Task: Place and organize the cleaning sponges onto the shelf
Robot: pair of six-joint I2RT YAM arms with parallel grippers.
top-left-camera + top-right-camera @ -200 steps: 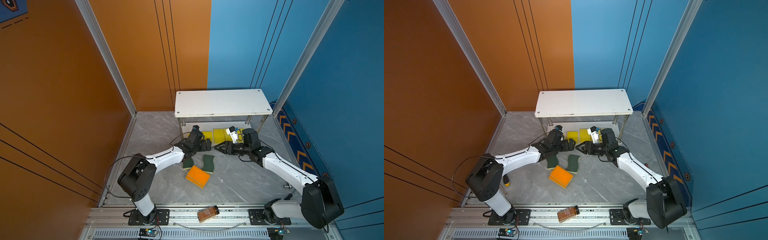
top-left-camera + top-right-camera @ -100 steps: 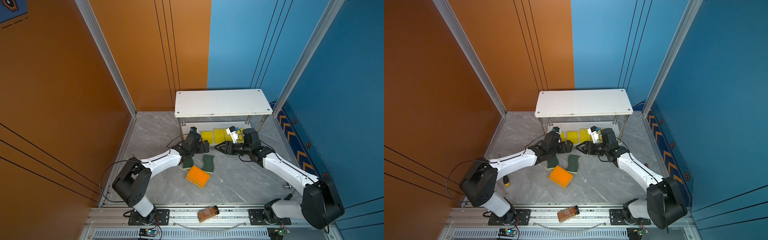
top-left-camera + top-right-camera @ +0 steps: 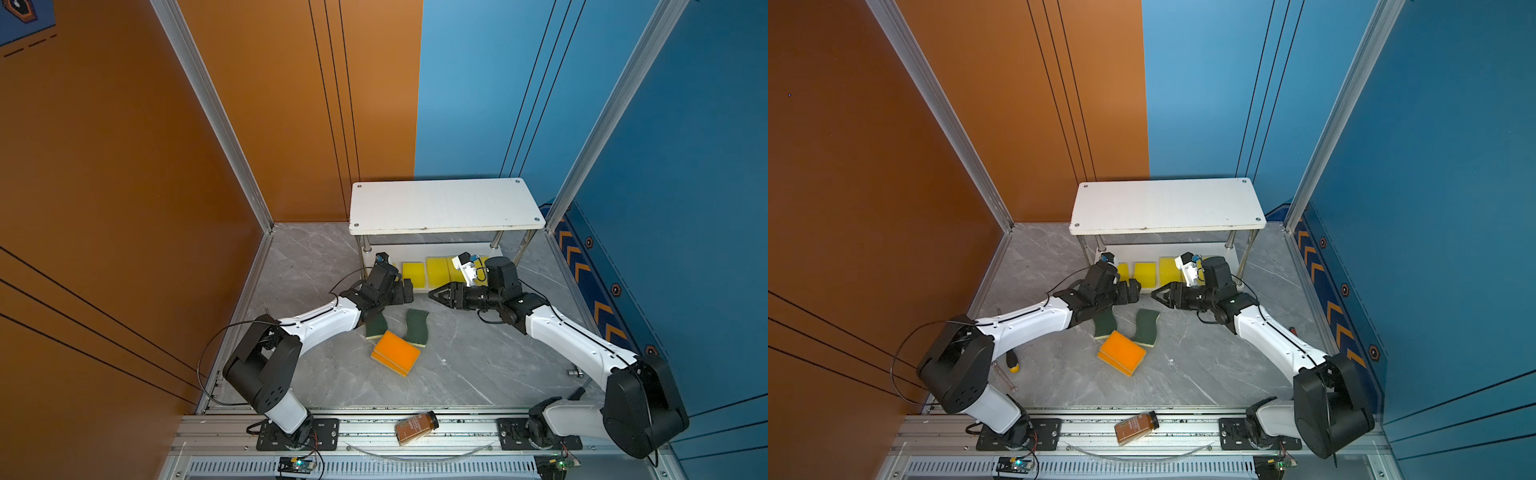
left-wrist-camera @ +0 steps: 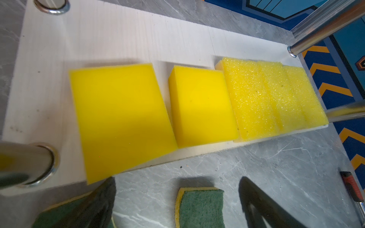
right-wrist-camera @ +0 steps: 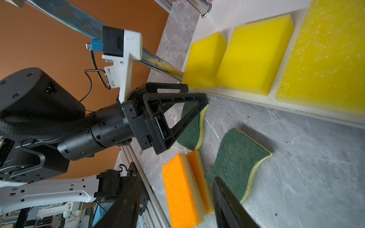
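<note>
The left claw (image 3: pixel 405 291) is held wide open and empty, just in front of the shelf (image 3: pixel 444 203), by the left front post of its lower board. The right claw (image 3: pixel 436 295) is partly open, also empty, and is pointed toward the left one. The yellow sponges (image 4: pixel 122 118) are lined up on the lower board. Off the shelf, the first green sponge (image 3: pixel 376 328), partly covered by the left arm, the second green sponge (image 3: pixel 417 327) and the orange sponges (image 3: pixel 395 352) lie on the worktop (image 3: pixel 478 365). Both green sponges lie from the claws toward the arm-side edge, with their long axes running from shelf to that edge. The second is judged about equally near to both claws.
</note>
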